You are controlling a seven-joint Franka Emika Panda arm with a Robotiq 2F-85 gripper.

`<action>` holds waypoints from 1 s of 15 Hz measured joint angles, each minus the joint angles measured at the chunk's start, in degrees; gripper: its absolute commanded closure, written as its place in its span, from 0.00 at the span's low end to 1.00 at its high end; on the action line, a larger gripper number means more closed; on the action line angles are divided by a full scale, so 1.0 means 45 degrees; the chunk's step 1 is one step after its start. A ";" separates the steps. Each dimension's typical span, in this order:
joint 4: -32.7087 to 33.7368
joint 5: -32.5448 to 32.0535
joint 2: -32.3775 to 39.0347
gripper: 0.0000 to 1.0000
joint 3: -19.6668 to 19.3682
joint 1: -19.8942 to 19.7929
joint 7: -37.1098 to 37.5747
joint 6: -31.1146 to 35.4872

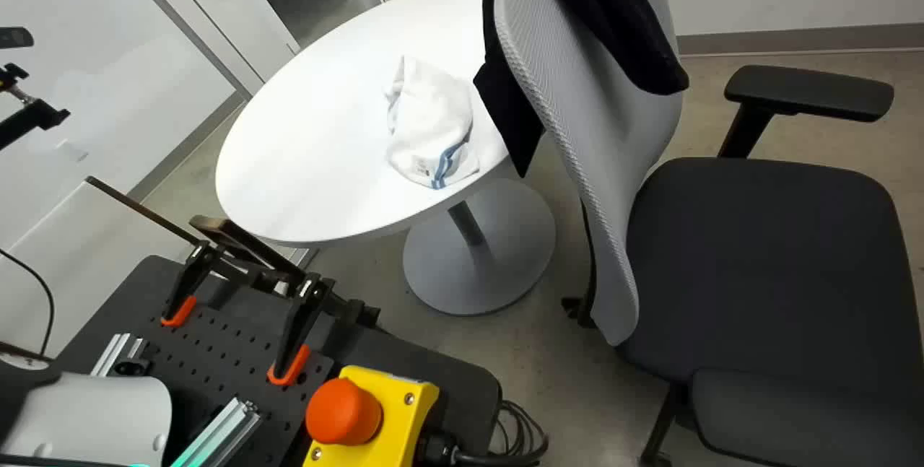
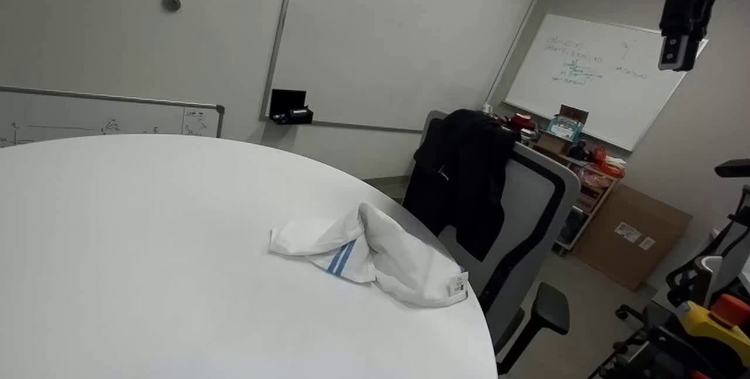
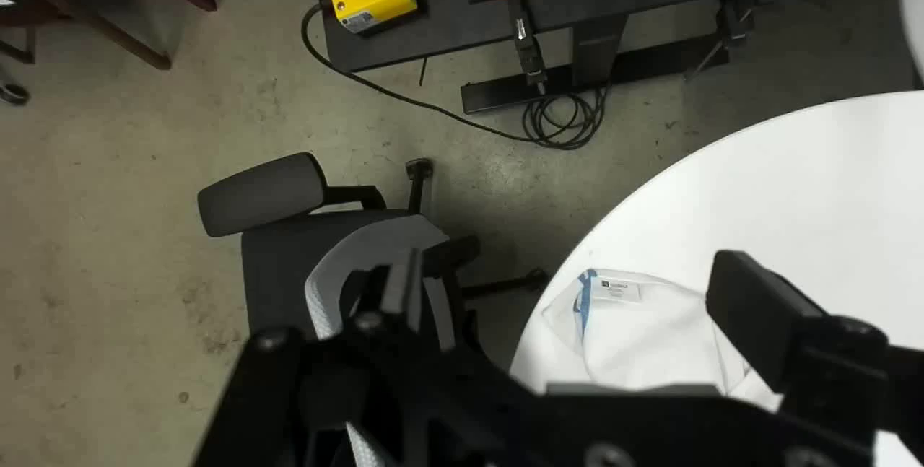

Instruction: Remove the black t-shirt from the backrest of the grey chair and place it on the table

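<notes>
The black t-shirt (image 2: 469, 159) hangs over the backrest (image 1: 613, 153) of the grey office chair (image 1: 751, 258). On the round white desk (image 1: 310, 142) beside the chair lies a blue-striped white towel (image 1: 433, 120). The tool (image 3: 574, 290) is higher than the chair, its fingers (image 3: 751, 304) spread wide apart.

Matt cloth t-shirt (image 2: 469, 156), smooth table (image 2: 146, 221), mesh backrest (image 1: 613, 142)
</notes>
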 measured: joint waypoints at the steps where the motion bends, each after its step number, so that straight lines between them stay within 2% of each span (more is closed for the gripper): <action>1: 0.0002 0.0000 -0.0002 0.00 0.0000 0.0000 0.0000 0.0006; 4: 0.0006 0.0019 0.0008 0.00 -0.0148 0.0058 0.0029 0.0339; 8: 0.0140 0.0019 0.0352 0.00 -0.0620 0.0003 0.0528 0.2171; 10: 0.0446 0.0262 0.0715 0.07 -0.0877 -0.0059 0.0865 0.2609; 15: 0.1127 0.1448 0.1485 0.00 -0.1540 -0.0224 0.1449 0.5883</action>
